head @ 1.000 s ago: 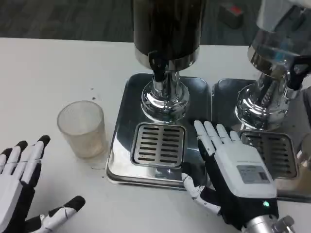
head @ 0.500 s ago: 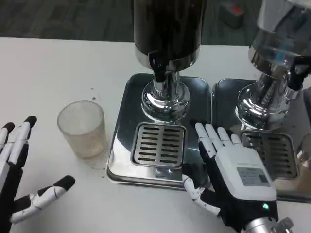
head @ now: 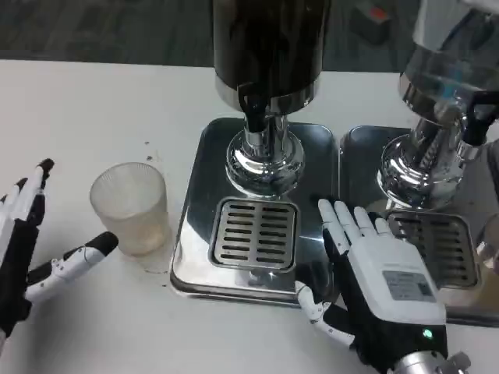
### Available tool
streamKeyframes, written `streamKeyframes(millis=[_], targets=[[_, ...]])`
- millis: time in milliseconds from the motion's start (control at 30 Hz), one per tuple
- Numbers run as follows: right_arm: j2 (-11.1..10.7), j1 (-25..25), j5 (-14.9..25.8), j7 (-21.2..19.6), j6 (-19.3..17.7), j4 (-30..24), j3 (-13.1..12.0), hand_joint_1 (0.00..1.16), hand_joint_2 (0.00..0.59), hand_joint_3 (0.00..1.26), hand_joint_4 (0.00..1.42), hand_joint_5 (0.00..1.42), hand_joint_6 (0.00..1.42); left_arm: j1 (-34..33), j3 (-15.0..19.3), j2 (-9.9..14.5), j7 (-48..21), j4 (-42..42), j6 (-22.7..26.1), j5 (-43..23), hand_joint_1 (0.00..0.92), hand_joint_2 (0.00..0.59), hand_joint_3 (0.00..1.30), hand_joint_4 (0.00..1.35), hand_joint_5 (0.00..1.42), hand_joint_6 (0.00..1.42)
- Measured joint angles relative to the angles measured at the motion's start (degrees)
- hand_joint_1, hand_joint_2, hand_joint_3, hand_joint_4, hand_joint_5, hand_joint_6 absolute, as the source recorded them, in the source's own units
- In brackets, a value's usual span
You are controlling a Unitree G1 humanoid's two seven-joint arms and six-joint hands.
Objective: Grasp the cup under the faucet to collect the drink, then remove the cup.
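Two drink dispensers on the worktop [head: 93, 93], each w/ its own steel drip tray. Dark dispenser [head: 269, 47] sits mid-frame toward the far edge, its faucet [head: 253, 109] hanging over the slotted grate [head: 256, 232] of the left tray [head: 195, 234]. Second dispenser [head: 444, 101], clear-bodied, stands at the right edge on its own tray [head: 362, 148].

Cup [head: 130, 206] – ribbed, translucent, upright – is on the bare worktop just beside the left tray's left rim, not under the faucet. Looks near empty, can't tell for sure.

Left robot hand [head: 27, 245] at the left edge, fingers spread apart, holding nothing; thumb tip is near the cup's lower left side, fingers apart from it, no contact I can make out.

Right robot hand [head: 374, 276] lies flat near the front edge, over the seam between the two trays, fingers extended & slightly apart, gripping nothing, fingertips pointing toward the dispensers.
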Motion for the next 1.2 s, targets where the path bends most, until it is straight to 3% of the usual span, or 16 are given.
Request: streamKeyframes(millis=[267,700,967,1200], targets=[[0.3,0.4,0.0,0.0,0.9,-0.4,0.2,0.36,0.530,0.00,0.00,0.00,0.00,-5.5,-1.7,-2.6,0.1,11.8,-6.7,-2.3,0.040,0.001,0.00,0.00,0.00,0.00],[0.2,0.7,-0.3,0.0,1.8,-1.9,0.1,0.36,0.530,0.00,0.00,0.00,0.00,-16.1,-7.1,-3.9,3.7,26.2,-10.0,-1.0,0.139,0.022,0.00,0.00,0.00,0.00],[0.3,1.0,-0.3,0.0,2.3,-2.0,0.1,0.36,0.530,0.00,0.00,0.00,0.00,-19.1,-8.8,-4.4,2.5,31.2,-11.2,-1.7,0.174,0.035,0.00,0.00,0.11,0.20],[0.9,1.4,-0.3,0.0,2.7,-2.2,0.1,0.36,0.530,0.00,0.00,0.00,0.00,-20.1,-9.0,-4.6,0.7,32.4,-13.7,-3.5,0.191,0.038,0.00,0.00,0.20,0.25]])
